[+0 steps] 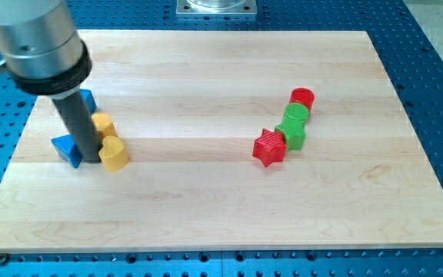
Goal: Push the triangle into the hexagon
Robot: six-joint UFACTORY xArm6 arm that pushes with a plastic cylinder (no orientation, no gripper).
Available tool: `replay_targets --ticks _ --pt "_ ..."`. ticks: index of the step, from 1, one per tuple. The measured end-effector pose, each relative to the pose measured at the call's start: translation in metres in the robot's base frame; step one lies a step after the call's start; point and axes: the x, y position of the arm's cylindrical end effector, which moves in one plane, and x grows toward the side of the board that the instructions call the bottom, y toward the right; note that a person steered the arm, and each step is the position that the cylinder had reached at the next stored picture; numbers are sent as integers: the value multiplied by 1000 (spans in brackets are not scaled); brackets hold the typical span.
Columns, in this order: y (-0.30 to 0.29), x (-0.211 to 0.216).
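Our arm has no pincer, so nothing is grasped; my tip [91, 159] stands between the blue triangle [68, 149] on the view's left and the yellow heart [114, 154], touching both. Just above sits the yellow hexagon [102, 123]; another blue block [88, 100] is half hidden behind the rod. Well apart, on the right, we see a red star [268, 147], two green blocks [292, 125] and a red cylinder [302, 98] on the wooden board [206, 208].

Seeing no words, letters, numbers, brands or signs anywhere. Finding nothing to read on the wooden tabletop [221, 200], on the little coloured blocks, on the dark rod or on the blue holed base around the board.
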Motion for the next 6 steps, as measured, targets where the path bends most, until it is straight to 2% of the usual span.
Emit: replay_targets --ticks 1,2,3,5,6 --pt "-13 63" --pt "-37 55" --pt "-64 24" --pt "-6 12" --pt "3 1"
